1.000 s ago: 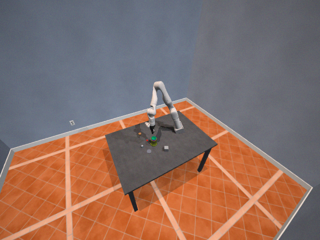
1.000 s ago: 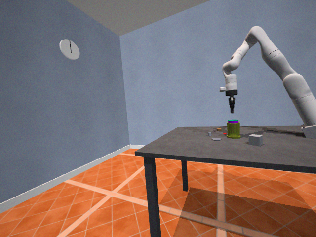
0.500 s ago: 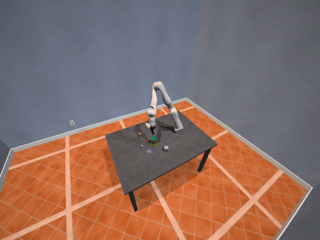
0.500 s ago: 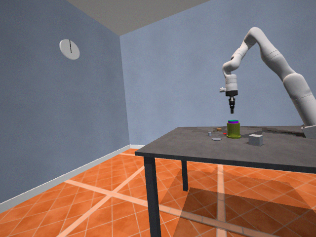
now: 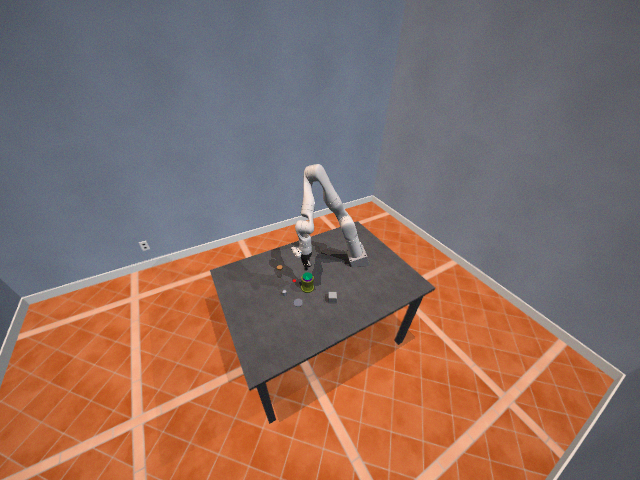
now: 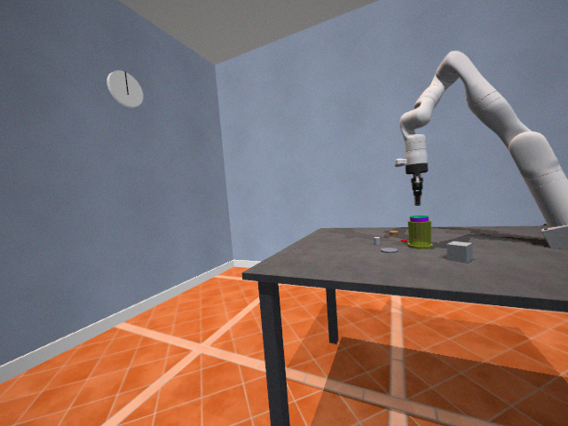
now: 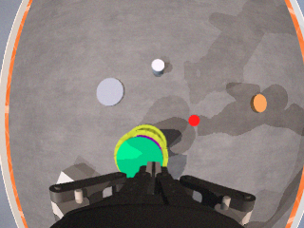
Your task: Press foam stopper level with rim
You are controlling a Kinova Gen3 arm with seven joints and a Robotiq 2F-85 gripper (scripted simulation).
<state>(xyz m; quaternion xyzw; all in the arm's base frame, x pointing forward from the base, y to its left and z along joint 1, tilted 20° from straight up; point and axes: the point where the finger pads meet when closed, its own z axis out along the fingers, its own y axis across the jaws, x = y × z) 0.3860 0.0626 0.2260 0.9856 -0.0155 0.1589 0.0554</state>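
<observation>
An olive-green jar stands upright on the dark table. Its foam stopper, purple with a green top, sticks up a little above the rim. The jar also shows in the top view and the stopper's green top in the wrist view. My gripper is shut and empty. It points straight down and hangs a short way above the stopper, apart from it. In the wrist view the shut fingertips sit over the stopper's near edge.
On the table around the jar lie a grey cube, a flat grey disc, a small grey cylinder, an orange disc and a small red piece. The arm's base stands at the table's far side.
</observation>
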